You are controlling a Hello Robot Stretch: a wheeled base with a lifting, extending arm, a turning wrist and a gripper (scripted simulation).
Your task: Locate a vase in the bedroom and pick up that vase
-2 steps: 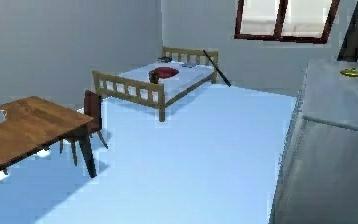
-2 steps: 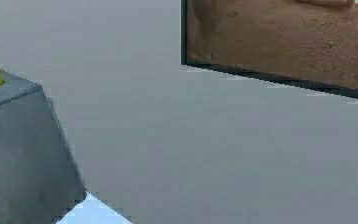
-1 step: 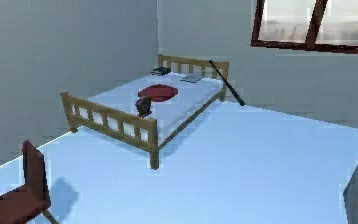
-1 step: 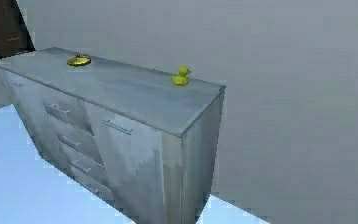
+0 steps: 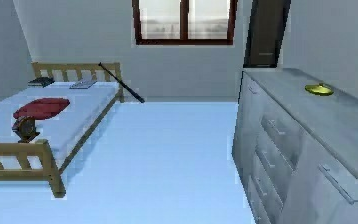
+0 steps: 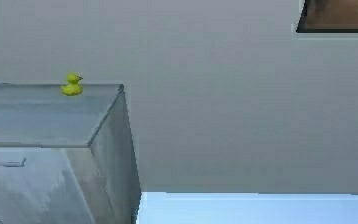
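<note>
No vase can be told for sure; the yellow thing near the dresser's back edge could be mistaken for one and wrongly grasped. The gripper's state cannot be told.

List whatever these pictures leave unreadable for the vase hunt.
Yellow thing on the dresser: too small in the forward view to tell; the arm side view shows a rubber duck, not a vase.
Small dark thing on the bed: too small in the forward view to name.
Dark frame, arm side view's top right: cut off by the top edge; window or picture, unclear.
</note>
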